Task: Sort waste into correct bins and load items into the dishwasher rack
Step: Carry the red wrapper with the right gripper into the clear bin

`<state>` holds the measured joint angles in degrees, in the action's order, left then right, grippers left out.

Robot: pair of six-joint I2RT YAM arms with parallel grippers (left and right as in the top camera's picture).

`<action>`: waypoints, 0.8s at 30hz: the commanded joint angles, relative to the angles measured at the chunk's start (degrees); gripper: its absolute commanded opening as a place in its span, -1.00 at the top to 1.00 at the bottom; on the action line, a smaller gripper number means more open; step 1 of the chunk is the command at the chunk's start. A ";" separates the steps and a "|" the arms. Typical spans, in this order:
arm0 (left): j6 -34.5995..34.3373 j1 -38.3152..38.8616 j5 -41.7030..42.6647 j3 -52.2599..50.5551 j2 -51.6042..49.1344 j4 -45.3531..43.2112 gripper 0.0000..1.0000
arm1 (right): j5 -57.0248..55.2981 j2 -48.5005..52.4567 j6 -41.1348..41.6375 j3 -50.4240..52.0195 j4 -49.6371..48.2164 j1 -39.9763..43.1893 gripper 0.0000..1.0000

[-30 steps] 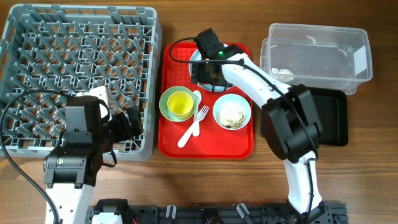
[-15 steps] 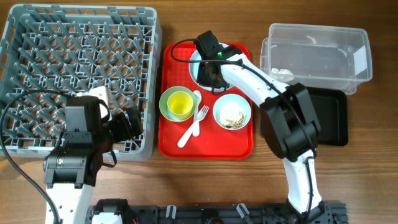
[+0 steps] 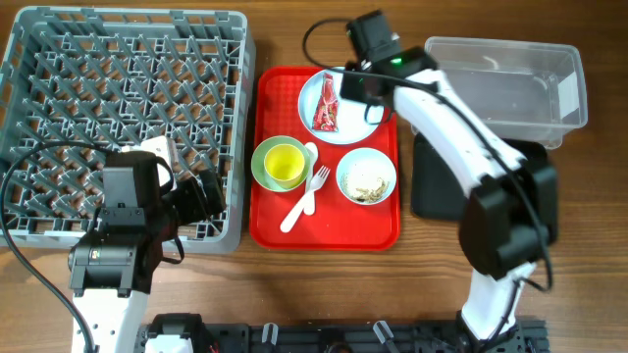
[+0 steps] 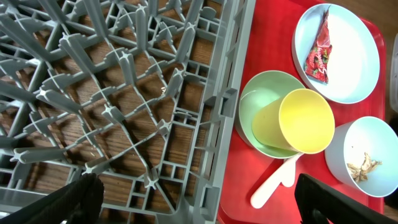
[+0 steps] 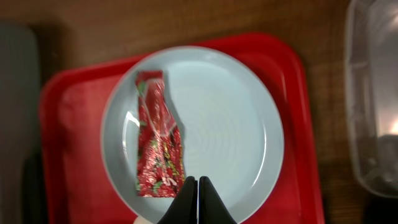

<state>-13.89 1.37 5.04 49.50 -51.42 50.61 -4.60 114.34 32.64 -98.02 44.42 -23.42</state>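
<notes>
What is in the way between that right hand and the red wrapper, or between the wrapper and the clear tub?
Nothing visible but the right arm itself. The red wrapper lies uncovered on the blue plate, with the shut right hand close by one end. Toward the clear tub there is only the right arm over the edge of the red tray and bare wood.

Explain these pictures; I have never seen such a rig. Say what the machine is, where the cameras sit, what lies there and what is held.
Two robot arms work at a table. One picture looks down from above; the others come from wrist cameras. On the table: a grey rack, a red tray, a clear tub, a black tray. The red tray bears a plate with a red wrapper, a yellow cup in a green bowl, a blue bowl of leftovers and a fork. The left gripper is open over the rack; the right gripper is shut above the plate, holding nothing visible.
</notes>
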 commanded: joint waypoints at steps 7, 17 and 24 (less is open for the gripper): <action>-0.24 -0.37 0.70 1.14 0.31 0.04 -1.00 | 5.66 1.49 -5.66 0.07 -5.25 -2.34 -0.41; -0.24 -0.37 0.70 1.14 0.31 0.09 -1.00 | -6.56 9.84 -1.99 0.09 -12.26 -6.62 -0.50; -0.24 -0.37 0.70 1.14 0.31 0.09 -1.00 | -6.58 15.52 0.59 0.11 -12.26 -6.75 -0.51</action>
<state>-13.89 1.37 5.04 49.50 -51.42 50.63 -9.08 126.91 30.81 -98.21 32.27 -30.26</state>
